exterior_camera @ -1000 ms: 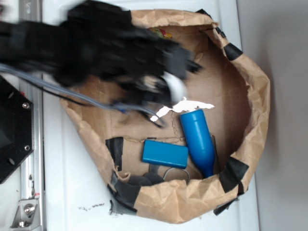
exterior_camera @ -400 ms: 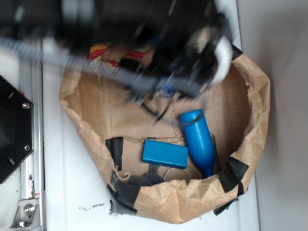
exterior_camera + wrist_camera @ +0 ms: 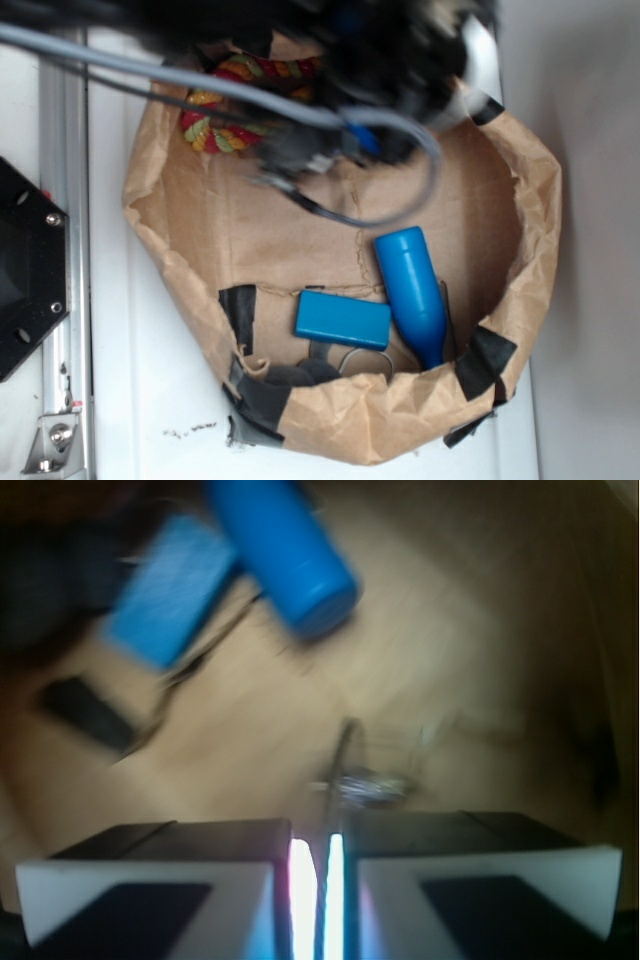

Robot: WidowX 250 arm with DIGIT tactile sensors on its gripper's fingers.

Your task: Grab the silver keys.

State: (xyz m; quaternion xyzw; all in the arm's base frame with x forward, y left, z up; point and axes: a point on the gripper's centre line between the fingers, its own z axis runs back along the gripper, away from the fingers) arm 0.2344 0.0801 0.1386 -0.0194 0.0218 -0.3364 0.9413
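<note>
Spanning the top of the exterior view, the blurred black arm point(image 3: 300, 50) and its grey cable point(image 3: 400, 190) hang over a crumpled brown paper tray point(image 3: 530, 230) on the white tabletop point(image 3: 150, 380). At the tray's upper left lies a red-and-yellow rope point(image 3: 225, 105); black tape patches point(image 3: 240, 315) mark the rim. Lower down, from left to right: a blue rectangular block point(image 3: 342, 320), then a blue bottle-shaped object point(image 3: 412, 290) just beside it, neck toward the lower rim.

Wrist view — the block point(image 3: 165, 590) and bottle point(image 3: 280, 550) lie at upper left, well apart from the fingers point(image 3: 318, 880). The two white-faced pads stand almost shut, only a thin bright slit between them, and a dark thin piece runs up out of that slit to the silver keys point(image 3: 370, 783), which hang just beyond the tips above the paper floor. The fingers thus appear closed on the keys; blur hides the exact contact. In the exterior view the keys cannot be made out beneath the arm.
</note>
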